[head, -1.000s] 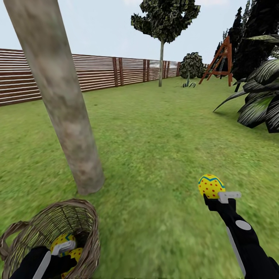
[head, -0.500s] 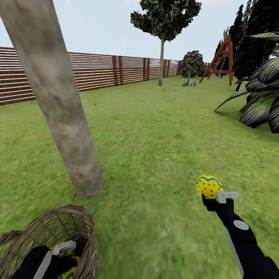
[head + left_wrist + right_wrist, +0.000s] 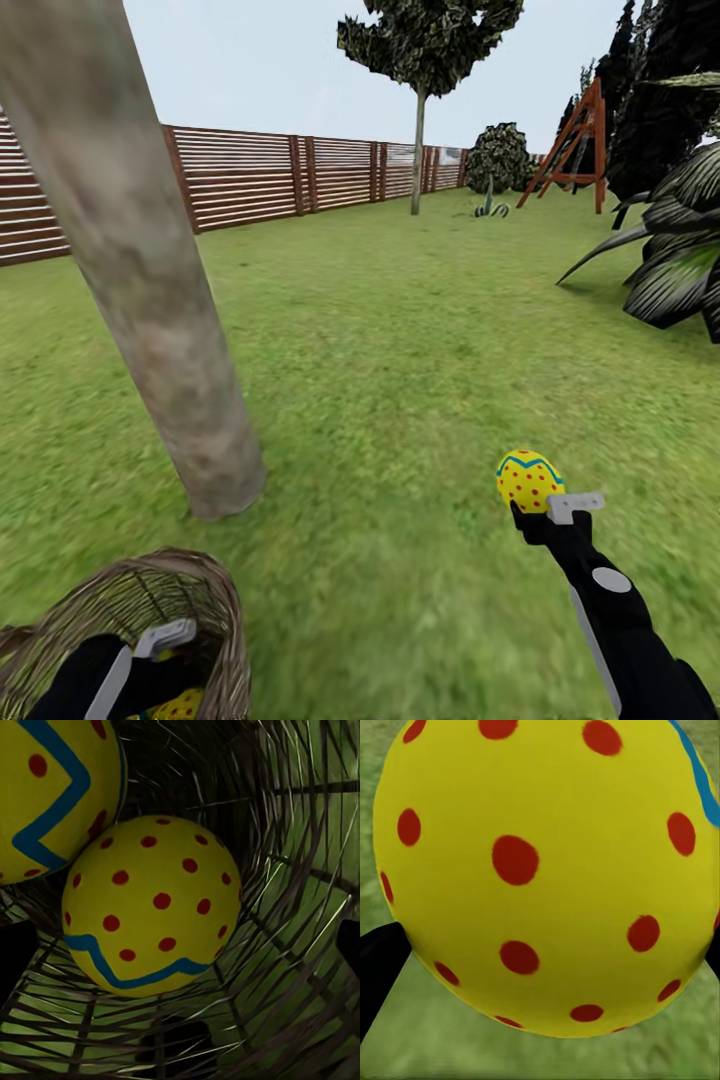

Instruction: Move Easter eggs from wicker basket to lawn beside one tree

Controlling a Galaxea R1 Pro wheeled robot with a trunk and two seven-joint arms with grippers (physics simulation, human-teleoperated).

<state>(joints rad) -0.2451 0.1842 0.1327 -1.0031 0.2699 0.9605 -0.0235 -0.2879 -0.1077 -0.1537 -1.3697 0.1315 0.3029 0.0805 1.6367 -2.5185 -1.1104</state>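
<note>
The thick pale trunk of the tree (image 3: pixel 160 310) rises from the lawn (image 3: pixel 400 330) at the left. Just in front of it stands the wicker basket (image 3: pixel 215 610), at the head view's lower left. My left gripper (image 3: pixel 172 652) reaches down inside it, open, its fingers wide apart around one Easter egg (image 3: pixel 154 904); a second egg (image 3: pixel 52 787) lies against that one. To the right of the trunk, my right gripper (image 3: pixel 533 505) is shut on the third egg (image 3: pixel 528 480), which it holds above the grass. That held egg (image 3: pixel 547 870) sits between the dark fingertips (image 3: pixel 379 967).
A brown slatted fence (image 3: pixel 300 180) runs along the back. A thin-trunked tree (image 3: pixel 418 150), a bush (image 3: pixel 498 158) and an orange wooden frame (image 3: pixel 575 140) stand far off. Dark broad-leaved plants (image 3: pixel 680 250) crowd the right edge. Open grass lies between trunk and right gripper.
The view has shifted, so trunk and basket sit lower and closer. My right gripper with its egg has drifted slightly left. My left gripper stays inside the basket.
</note>
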